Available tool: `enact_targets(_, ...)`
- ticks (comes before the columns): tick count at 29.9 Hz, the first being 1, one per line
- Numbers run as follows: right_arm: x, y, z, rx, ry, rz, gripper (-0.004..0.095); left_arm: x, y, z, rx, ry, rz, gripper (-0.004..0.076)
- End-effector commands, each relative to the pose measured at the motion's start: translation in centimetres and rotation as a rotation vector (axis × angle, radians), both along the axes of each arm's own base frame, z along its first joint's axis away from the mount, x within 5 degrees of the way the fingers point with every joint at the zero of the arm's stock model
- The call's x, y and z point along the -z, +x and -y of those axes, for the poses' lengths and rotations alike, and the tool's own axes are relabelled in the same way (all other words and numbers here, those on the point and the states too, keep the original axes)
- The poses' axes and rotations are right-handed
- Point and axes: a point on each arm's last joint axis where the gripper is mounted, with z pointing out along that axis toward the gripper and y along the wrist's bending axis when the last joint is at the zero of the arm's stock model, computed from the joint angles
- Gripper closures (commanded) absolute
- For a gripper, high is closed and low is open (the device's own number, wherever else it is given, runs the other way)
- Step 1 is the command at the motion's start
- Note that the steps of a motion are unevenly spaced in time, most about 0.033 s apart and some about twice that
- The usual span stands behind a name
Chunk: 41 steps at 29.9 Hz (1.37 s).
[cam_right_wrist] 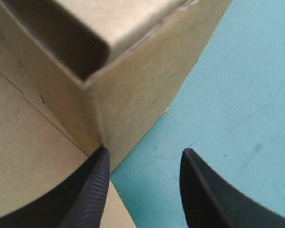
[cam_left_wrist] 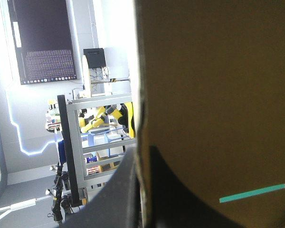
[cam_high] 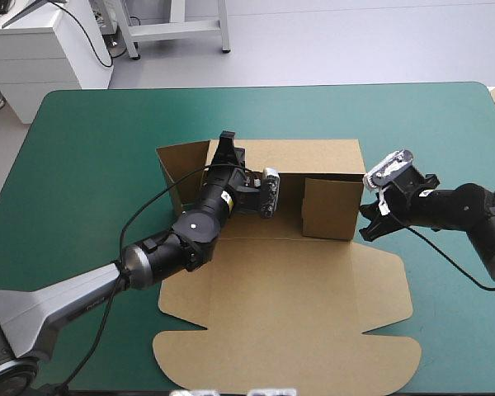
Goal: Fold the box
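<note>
a: where does the box point(cam_high: 313, 272) lie?

b: about the middle of the teal-green surface point(cam_high: 91, 165). it is brown and half raised. the far wall stands up and a side wall stands at its right end. a flap at the left end leans outward. the lid lies flat toward the near edge, its rounded tabs spread.

a: and the left tool point(cam_high: 225, 150)?

b: it sits on the top edge of the far wall, toward that wall's left end. in the left wrist view the box fills the right half of the field. the sheet's edge runs between the two black fingers point(cam_left_wrist: 118, 194), which are all but closed on it, so the tool is clamped on the box (a thin strip of teal-green shows low in the board).

a: the right tool point(cam_high: 370, 224)?

b: well above the table at the box's right near corner, just outside the standing side wall. in the right wrist view its fingers stand apart, with bare teal-green cover between them. one fingertip overlaps the foot of the wall's corner in the view but is well above it. the other is over the cover, clear of the board. the two tools are well apart, one at each end of the raised part.
</note>
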Motion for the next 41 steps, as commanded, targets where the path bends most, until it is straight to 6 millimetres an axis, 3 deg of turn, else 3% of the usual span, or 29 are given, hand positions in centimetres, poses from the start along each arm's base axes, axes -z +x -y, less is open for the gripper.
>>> enact_targets(1,-1.7,-0.2,-0.1,-0.002,0.034,0.064,0.0461,-1.8,-0.5,-0.2,0.001,-0.040,0.038,0.0731)
enact_targets(10,-1.7,0.4,-0.6,-0.021,0.095,0.101,0.0461,-1.8,-0.5,-0.2,0.003,-0.042,0.039,0.0731)
enact_targets(18,0.1,2.4,-1.2,-0.025,0.189,0.070,0.0472,-1.8,-0.5,-0.2,0.003,-0.042,0.039,0.0731)
enact_targets(24,0.2,2.8,-1.3,-0.014,0.212,0.085,0.0656,-1.8,-0.5,-0.2,0.003,-0.042,0.039,0.0731)
enact_targets(30,0.0,3.2,-1.2,0.020,0.232,0.117,0.0705,-1.8,-0.5,-0.1,0.005,-0.042,0.038,0.0731)
enact_targets(34,-0.2,3.3,-1.1,0.040,0.240,0.134,0.0921,-1.8,-0.5,0.0,0.016,-0.044,0.035,0.0731)
enact_targets(41,-0.6,3.1,-1.2,0.031,0.235,0.152,0.0907,-1.7,-0.5,0.0,0.018,-0.044,0.033,0.0731)
